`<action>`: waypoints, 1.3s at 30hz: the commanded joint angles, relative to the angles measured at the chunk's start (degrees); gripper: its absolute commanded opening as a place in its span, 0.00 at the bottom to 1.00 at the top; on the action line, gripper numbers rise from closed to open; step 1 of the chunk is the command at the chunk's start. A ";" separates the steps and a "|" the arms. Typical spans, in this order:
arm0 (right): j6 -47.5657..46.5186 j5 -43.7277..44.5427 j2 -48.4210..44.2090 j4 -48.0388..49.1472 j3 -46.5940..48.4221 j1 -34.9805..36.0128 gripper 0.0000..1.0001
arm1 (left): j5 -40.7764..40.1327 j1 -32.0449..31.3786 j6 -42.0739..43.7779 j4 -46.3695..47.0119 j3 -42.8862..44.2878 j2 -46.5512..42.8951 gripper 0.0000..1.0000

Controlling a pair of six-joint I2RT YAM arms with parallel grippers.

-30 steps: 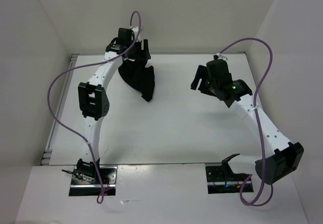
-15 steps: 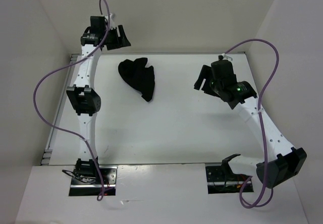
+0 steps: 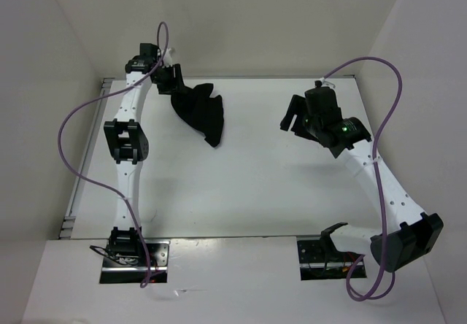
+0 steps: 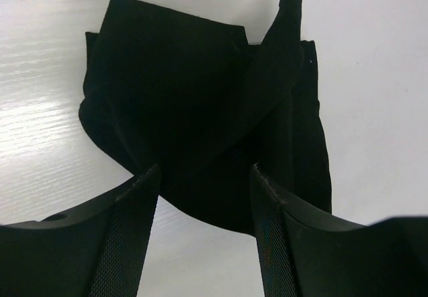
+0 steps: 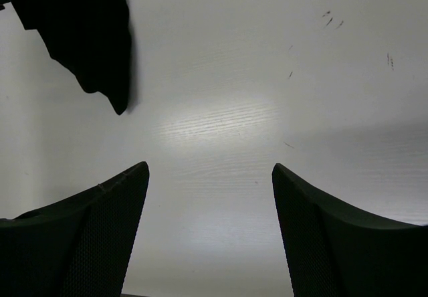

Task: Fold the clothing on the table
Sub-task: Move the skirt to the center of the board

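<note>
Soft, light, floppy cloth (image 3: 201, 112) heaped just ahead of the part-open left claw (image 4: 206, 173), far left of the wide, empty right claw (image 5: 209, 168); likely to sag, so best pinched by a loose edge.

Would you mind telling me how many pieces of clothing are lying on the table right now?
1. The black clothing lies crumpled on the far left part of the table, visible in all three views; nothing suggests another is hidden.

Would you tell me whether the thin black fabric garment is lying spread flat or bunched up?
Bunched up: the black fabric garment lies in a crumpled heap with overlapping folds.
</note>
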 commanded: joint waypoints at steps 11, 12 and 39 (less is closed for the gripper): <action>0.74 -0.26 -0.59 -1.21 0.14 -0.33 0.79 | 6.43 0.52 1.84 0.70 1.55 4.60 0.59; 0.74 -0.26 -0.59 -1.21 0.14 -0.33 0.79 | 5.65 0.52 1.84 0.70 1.55 5.29 0.57; -3.83 -9.13 4.77 9.59 4.79 -0.86 0.79 | 21.46 -8.18 -7.38 8.08 -1.00 -31.18 0.00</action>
